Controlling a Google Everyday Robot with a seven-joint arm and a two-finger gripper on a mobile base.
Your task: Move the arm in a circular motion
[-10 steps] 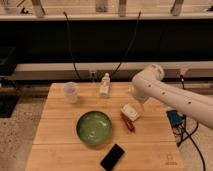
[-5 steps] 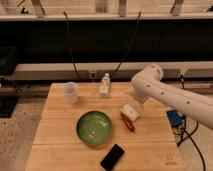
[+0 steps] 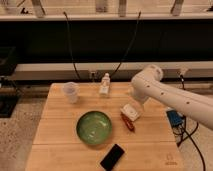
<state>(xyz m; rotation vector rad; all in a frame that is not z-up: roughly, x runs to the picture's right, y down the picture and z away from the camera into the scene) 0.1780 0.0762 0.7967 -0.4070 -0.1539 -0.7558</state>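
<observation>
The arm (image 3: 170, 96) comes into the camera view from the right edge and goes up and to the left, over the right part of the wooden table (image 3: 55, 132). It is white and glossy, with small dark dots along its thick tube. Its big rounded joint is above the back right corner of the table, and from there a short part bends down toward the table top. At the end of this part is the gripper (image 3: 131, 111), above the right half of the table, to the right of the bowl (image 3: 94, 128). It is not possible to see if the gripper is spread or closed, and nothing can be seen held in it. Just below a white block on the table, toward the front edge, a thin reddish-brown packet (image 3: 128, 122) lies on the wood; if the two touch is not clear. The green bowl stands near the middle of the table, apart from the gripper. A black phone (image 3: 112, 156) lies near the front edge, just in front of the bowl. A clear cup (image 3: 71, 92) stands at the back left, and a small white bottle (image 3: 104, 85) stands upright at the back edge, between the cup and the arm. Two black cables (image 3: 70, 47) hang behind the table. A blue thing (image 3: 174, 118) is beside the table's right edge, under the arm.
</observation>
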